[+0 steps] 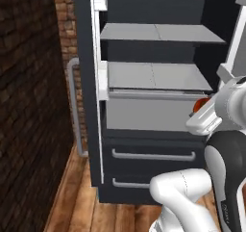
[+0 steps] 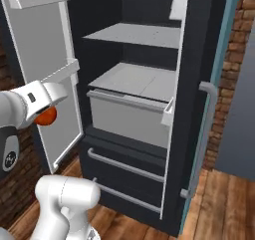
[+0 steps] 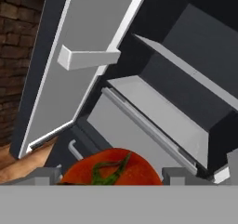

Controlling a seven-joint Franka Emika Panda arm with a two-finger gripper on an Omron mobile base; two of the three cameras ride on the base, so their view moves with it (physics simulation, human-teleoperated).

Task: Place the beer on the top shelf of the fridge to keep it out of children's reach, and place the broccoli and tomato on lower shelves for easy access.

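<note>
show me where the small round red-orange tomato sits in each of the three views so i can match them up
Left base view: small round red-orange tomato peeks out at the right edge, behind the white arm, level with the grey drawer.
Right base view: tomato at the left edge, under the white wrist.
Hand view: tomato at bottom centre, between the jaws.
Shared landmark: the grey drawer of the fridge.

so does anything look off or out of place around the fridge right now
Nothing stands out. The fridge is open, its grey shelves level and bare, the drawer shut. The gripper holds the tomato in front of it, intact.
</note>
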